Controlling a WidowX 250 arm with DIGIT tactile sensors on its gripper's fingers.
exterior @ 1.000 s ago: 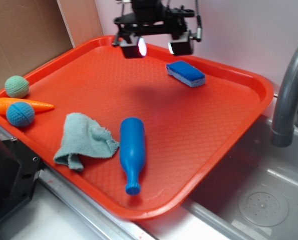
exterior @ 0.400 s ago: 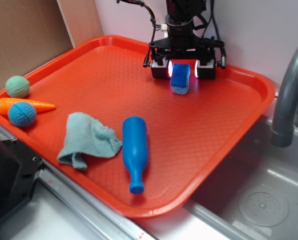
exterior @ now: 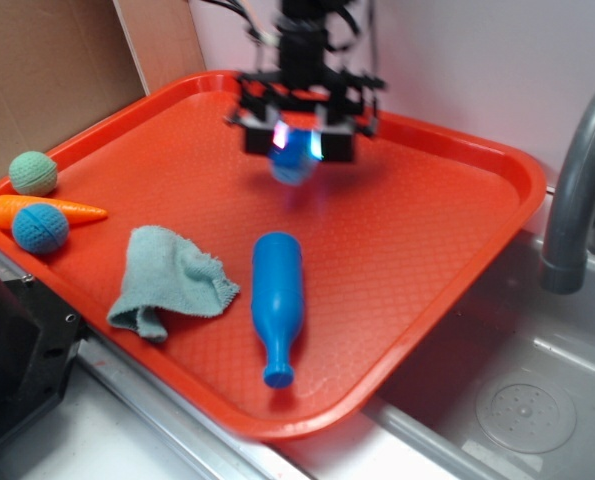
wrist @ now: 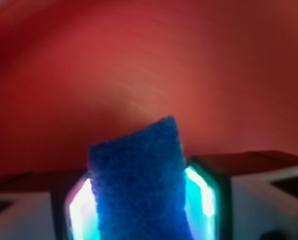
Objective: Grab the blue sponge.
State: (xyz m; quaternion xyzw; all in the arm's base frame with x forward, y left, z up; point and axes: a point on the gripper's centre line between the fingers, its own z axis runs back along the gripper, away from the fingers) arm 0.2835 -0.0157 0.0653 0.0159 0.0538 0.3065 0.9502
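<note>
The claw (exterior: 297, 148) grips the blue sponge (wrist: 137, 185) between its pads, lifted above the red tray's (exterior: 427, 250) 12 o'clock side.

wall (exterior: 497, 60): pale, pinkish | cardboard (exterior: 47, 70): brown, back left | sink (exterior: 517, 400): steel, right, round drain | faucet (exterior: 577, 200): grey, curved | counter edge (exterior: 157, 420): metal

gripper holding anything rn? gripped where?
Yes: the small rectangular bright-blue sponge, pinched across its two side faces between the gripper fingers, one end sticking out beyond the fingertips.
</note>
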